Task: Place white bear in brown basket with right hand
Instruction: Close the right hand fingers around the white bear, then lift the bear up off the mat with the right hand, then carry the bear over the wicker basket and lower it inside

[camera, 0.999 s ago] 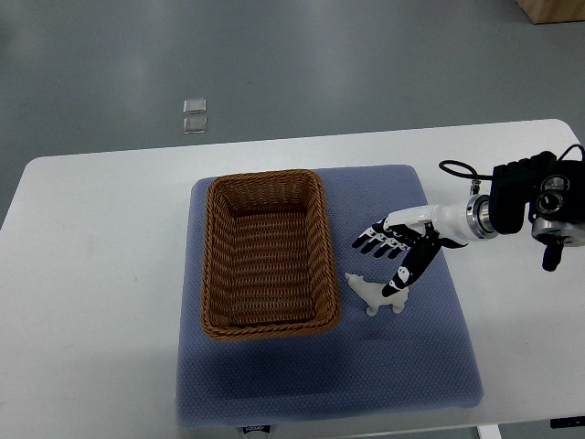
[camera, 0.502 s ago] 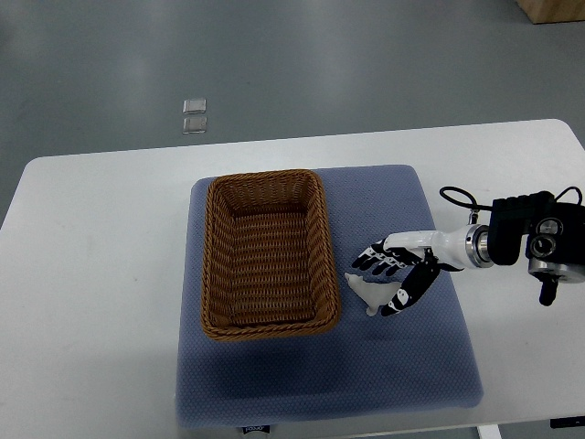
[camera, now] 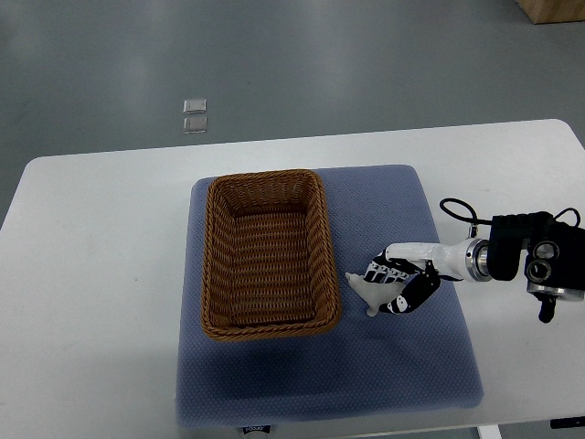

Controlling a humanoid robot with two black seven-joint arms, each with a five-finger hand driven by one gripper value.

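The task was at its early stage: the white bear had not been lifted and the brown basket held nothing. The bear lay on the blue mat, just beside the basket's right wall near its lower corner, at about four o'clock from the basket's middle.

The right hand, its arm entering from three o'clock, sat over the bear's right part. Its fingers were curled down around the toy, with the thumb on the lower side, so it looked like a grasp closing or just made. Whether the grip was firm could not be told from this steep view.

Only the bear's left part showed clear of the hand. A narrow tip pointed toward ten o'clock, at the basket wall, and a leg stuck out toward six. Its long axis seemed to run roughly from ten o'clock to four o'clock, though the hand hid the far end.

Still left, by my judgement: lifting the bear, carrying it toward nine o'clock over the rim, and releasing it inside. The left arm did not show.
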